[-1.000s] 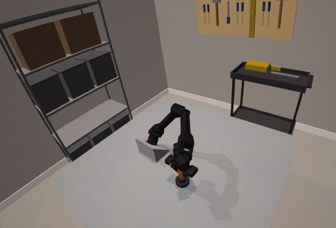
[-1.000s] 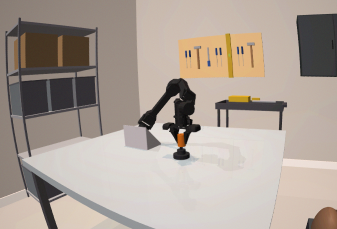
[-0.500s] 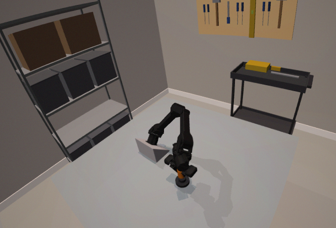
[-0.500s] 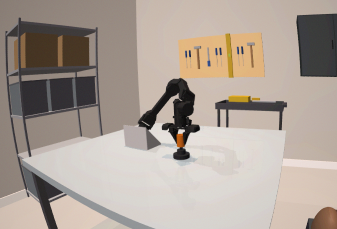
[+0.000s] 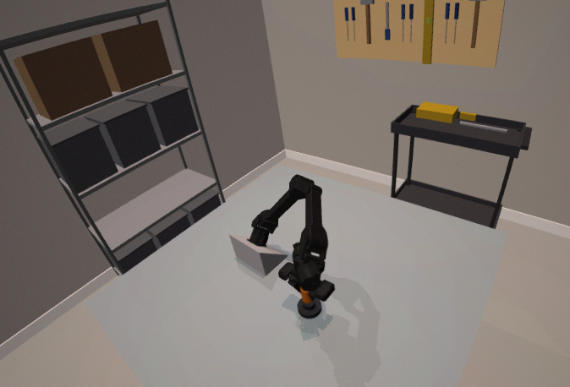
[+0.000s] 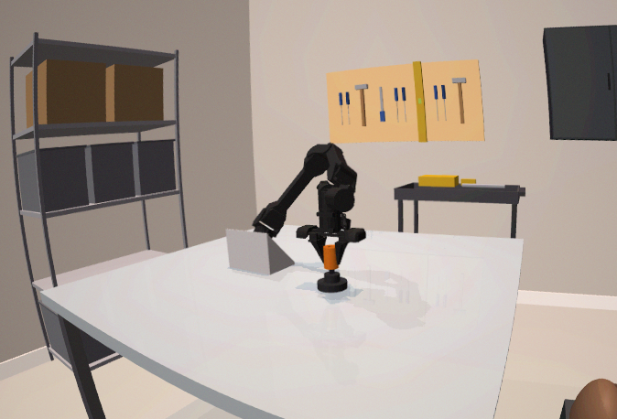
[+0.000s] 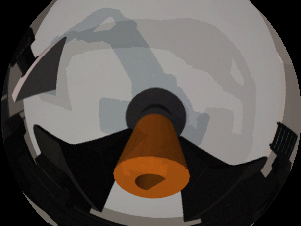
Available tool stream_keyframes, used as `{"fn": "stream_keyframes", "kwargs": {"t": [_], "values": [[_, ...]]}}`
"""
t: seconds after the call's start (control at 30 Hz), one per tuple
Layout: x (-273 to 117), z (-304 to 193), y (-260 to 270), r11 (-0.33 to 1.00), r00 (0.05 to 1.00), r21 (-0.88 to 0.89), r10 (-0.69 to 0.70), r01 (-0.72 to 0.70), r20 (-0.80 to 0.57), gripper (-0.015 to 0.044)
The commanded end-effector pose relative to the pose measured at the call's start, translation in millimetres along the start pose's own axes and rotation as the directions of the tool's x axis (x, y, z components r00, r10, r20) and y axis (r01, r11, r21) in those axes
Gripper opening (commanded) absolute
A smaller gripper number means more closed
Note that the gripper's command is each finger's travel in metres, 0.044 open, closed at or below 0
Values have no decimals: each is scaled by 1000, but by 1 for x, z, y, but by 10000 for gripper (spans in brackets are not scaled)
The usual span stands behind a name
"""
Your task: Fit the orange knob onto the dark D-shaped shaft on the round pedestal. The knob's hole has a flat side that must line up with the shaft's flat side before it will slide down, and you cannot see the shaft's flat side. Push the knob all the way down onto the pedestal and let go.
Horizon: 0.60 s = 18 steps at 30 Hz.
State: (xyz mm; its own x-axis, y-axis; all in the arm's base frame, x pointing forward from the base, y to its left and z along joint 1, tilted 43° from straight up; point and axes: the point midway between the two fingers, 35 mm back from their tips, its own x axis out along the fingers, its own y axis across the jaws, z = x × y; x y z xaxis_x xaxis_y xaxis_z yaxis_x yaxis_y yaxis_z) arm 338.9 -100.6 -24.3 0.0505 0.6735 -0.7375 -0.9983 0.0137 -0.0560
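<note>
The orange knob [image 5: 304,295] [image 6: 330,257] [image 7: 151,144] is upright between the fingers of my gripper [image 6: 330,262] [image 7: 153,137], which is shut on it. The round dark pedestal [image 5: 309,311] [image 6: 331,285] [image 7: 155,95] stands directly below the knob. In the exterior view a short dark piece of the shaft [image 6: 331,270] shows between the knob's lower end and the pedestal's raised middle, so the knob is not touching the pedestal. How far the shaft reaches into the knob is hidden. The D-shaped hole shows in the knob's upper end in the wrist view.
A grey wedge-shaped block [image 5: 254,255] [image 6: 249,252] [image 7: 45,74] stands on the table [image 5: 408,274] [image 6: 442,346], left of the pedestal, close to the arm's lower part. Shelving, a tool cart and a pegboard stand beyond the table.
</note>
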Motion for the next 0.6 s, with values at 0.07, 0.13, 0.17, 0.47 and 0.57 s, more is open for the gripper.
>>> {"fn": "stream_keyframes", "kwargs": {"t": [0.07,0.13,0.17,0.47,0.57], "values": [[1,0,1,1000,1000,-6,1,-1,1,0],[1,0,1,1000,1000,3,1,-1,1,0],[1,0,1,1000,1000,22,1,-1,1,0],[1,0,1,1000,1000,17,1,-1,1,0],[1,0,1,1000,1000,-6,1,-1,1,0]]}}
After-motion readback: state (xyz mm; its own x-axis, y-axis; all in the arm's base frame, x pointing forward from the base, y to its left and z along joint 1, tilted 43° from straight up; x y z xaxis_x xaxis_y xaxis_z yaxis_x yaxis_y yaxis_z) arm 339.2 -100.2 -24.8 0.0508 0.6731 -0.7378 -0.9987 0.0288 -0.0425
